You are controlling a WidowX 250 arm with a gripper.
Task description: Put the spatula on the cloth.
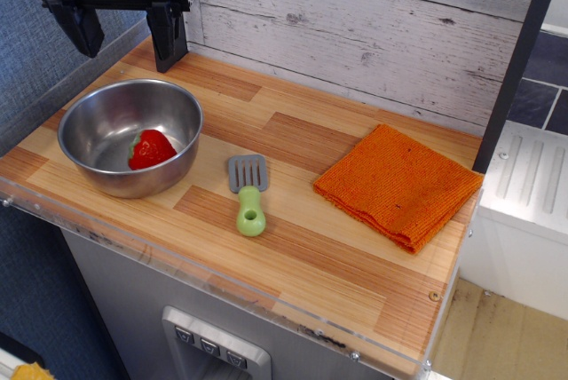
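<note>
The spatula [248, 192] lies flat near the middle of the wooden counter, its grey slotted blade toward the back and its light-green handle toward the front edge. The orange knitted cloth [398, 185] lies folded at the right end of the counter, a hand's width from the spatula. My gripper [124, 35] hangs at the back left, above the far rim of the bowl, far from the spatula. Its two black fingers [167, 38] are spread wide apart with nothing between them.
A steel bowl [89, 118] with a red strawberry [151, 148] in it stands at the left, next to the spatula. A white plank wall runs along the back. The counter drops off at the front and right edges; a dark post [519, 60] stands at the right.
</note>
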